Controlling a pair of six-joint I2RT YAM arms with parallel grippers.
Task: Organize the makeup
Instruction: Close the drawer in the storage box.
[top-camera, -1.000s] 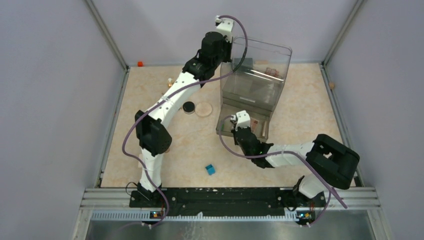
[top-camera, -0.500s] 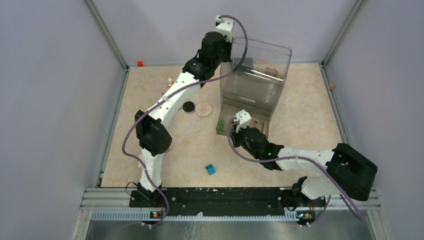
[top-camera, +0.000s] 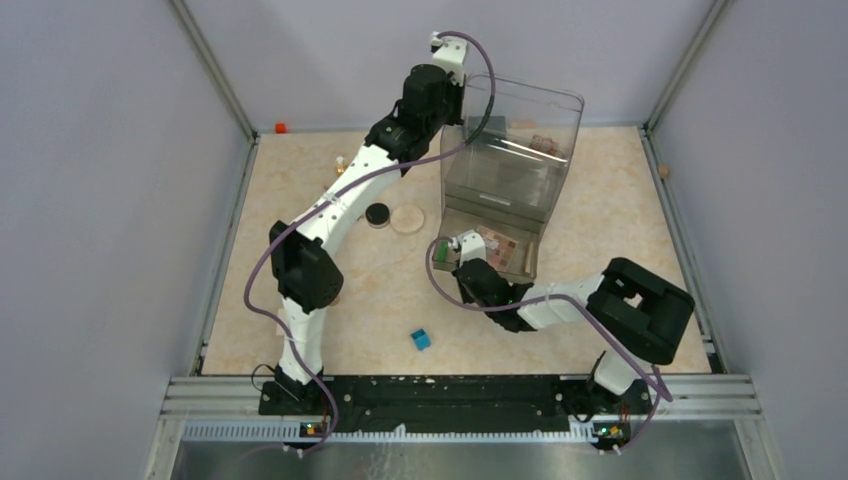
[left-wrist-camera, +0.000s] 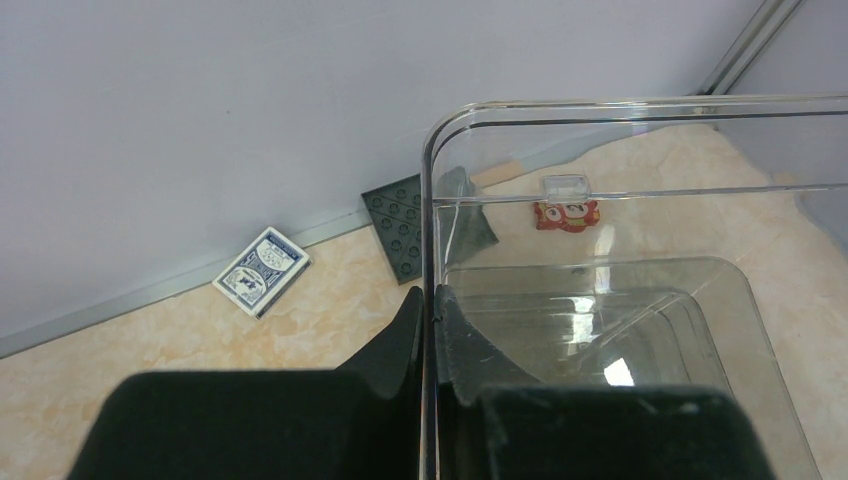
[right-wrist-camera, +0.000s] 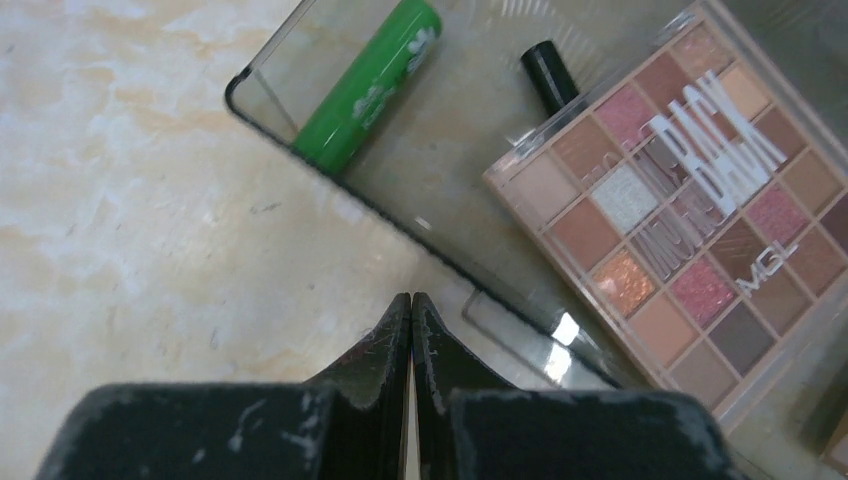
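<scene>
Just ahead-right of the shut, empty right claw (right-wrist-camera: 412, 300) lies one pinkish checkered plastic palette (right-wrist-camera: 680, 210), with one green cylindrical tube (right-wrist-camera: 368, 82) ahead-left. The left claw (left-wrist-camera: 430, 295) pinches the clear plastic box (left-wrist-camera: 600, 102).

Pale lilac walls (top-camera: 90, 200) enclose a beige marbled tabletop (top-camera: 620, 200) — metal corner posts (top-camera: 217, 75).

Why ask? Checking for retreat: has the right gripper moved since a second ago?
Yes. In the top view, the right gripper has shifted left along the clear plastic tray's front, toward its left corner.

Palette (right-wrist-camera: 690, 190) is lying in the tray (right-wrist-camera: 470, 130), tube (right-wrist-camera: 368, 82) sitting left of it; compact (top-camera: 377, 213) and disc (top-camera: 407, 218) resting left of the organizer (top-camera: 510, 150).
</scene>
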